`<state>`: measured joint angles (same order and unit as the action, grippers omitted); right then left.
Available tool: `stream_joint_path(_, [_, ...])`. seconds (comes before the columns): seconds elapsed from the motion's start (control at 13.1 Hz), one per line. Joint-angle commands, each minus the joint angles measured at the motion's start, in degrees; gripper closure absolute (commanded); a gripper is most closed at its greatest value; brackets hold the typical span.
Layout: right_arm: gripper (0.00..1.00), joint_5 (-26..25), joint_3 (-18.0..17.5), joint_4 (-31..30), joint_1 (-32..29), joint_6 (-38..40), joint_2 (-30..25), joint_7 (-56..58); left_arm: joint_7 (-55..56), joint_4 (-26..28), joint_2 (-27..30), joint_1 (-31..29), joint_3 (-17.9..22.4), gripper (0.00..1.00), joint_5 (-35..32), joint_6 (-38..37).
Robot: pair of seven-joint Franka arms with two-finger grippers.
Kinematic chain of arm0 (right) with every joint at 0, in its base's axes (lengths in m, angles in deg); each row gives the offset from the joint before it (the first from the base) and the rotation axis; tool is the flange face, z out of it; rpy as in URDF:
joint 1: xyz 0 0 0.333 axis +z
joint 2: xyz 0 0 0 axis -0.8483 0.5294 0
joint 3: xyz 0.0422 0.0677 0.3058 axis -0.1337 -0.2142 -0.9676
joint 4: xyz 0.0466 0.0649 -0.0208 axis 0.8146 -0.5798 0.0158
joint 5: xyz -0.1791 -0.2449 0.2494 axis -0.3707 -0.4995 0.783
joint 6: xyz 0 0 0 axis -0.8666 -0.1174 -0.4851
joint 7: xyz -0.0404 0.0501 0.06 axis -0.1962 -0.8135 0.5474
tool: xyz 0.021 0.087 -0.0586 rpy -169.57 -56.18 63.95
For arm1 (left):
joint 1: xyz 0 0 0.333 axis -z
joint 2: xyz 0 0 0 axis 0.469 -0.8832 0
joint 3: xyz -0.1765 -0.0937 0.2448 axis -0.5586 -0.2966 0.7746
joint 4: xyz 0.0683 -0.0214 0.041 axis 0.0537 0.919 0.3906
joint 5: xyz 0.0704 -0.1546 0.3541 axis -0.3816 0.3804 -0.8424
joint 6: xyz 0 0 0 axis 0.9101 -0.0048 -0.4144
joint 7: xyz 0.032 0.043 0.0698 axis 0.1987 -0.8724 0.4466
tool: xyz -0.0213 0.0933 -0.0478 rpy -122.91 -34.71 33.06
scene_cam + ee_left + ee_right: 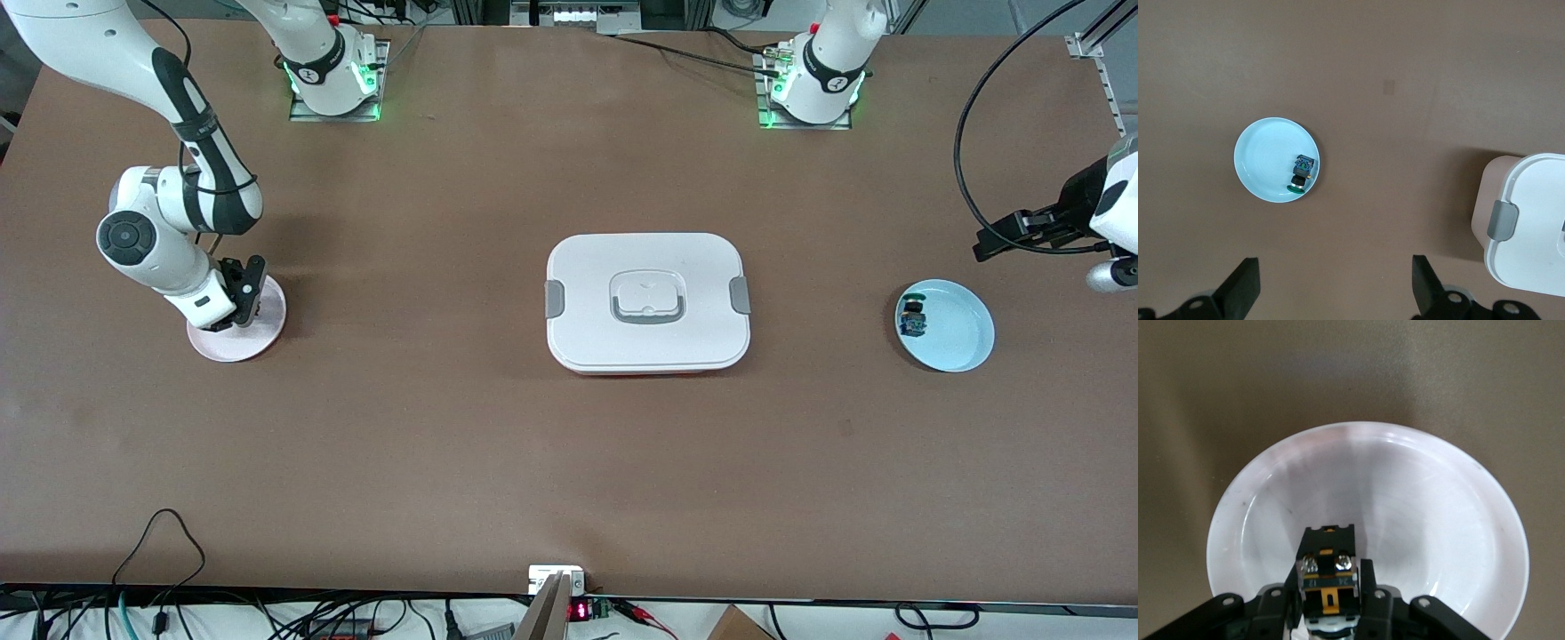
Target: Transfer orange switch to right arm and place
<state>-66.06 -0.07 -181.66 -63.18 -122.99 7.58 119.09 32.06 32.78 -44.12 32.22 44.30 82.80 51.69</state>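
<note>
Over pink plate [258,342], right gripper [1331,603] (holding orange switch [1330,577])

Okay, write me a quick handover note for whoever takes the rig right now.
Right end effector: low over the pink plate at the right arm's end of the table, the orange switch between its fingers.
Left end effector: open, empty, waiting high over the table near the blue plate, which holds the blue switch.
Done: switch is with the right arm, at the plate.
Left: release it, withdraw.
</note>
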Motion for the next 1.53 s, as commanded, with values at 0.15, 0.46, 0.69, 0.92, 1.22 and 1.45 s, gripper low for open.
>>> stream_joint_path(0.15, [0.0, 0.01, -0.71, -0.25, -0.74, 2.5, -4.0, -1.33, -1.09, -4.0, -0.57, -1.79, -0.18, 0.0, -1.04, -1.04])
stream_joint_path(0.46, [0.0, 3.49, -0.79, 4.12, 3.38, 12.9, -10.59, -15.87, -1.35, -6.02, -2.32, -1.0, -0.97, 0.0, -5.0, -0.86])
stream_joint_path(0.69, [0.0, 14.84, -0.79, 13.18, 5.41, 29.19, -11.39, -28.98, -3.19, -6.03, -2.5, -1.62, -0.89, 0.0, -4.91, -0.86])
stream_joint_path(0.92, [0.0, 18.53, -1.06, 18.72, 6.2, 36.85, -12.54, -43.23, -4.08, -6.03, -2.67, -1.7, -0.89, 0.0, -4.74, -0.86])
stream_joint_path(1.22, [0.0, 24.18, -2.45, 28.03, 7.43, 52.3, -13.33, -68.96, -4.34, -6.03, -2.67, -1.53, -0.97, 0.0, -5.08, -0.86])
stream_joint_path(1.45, [0.0, 22.61, -3.6, 36.03, 8.13, 62.86, -13.5, -77.1, -4.43, -6.11, -2.67, -1.35, -0.97, 0.0, -5.26, -0.86])
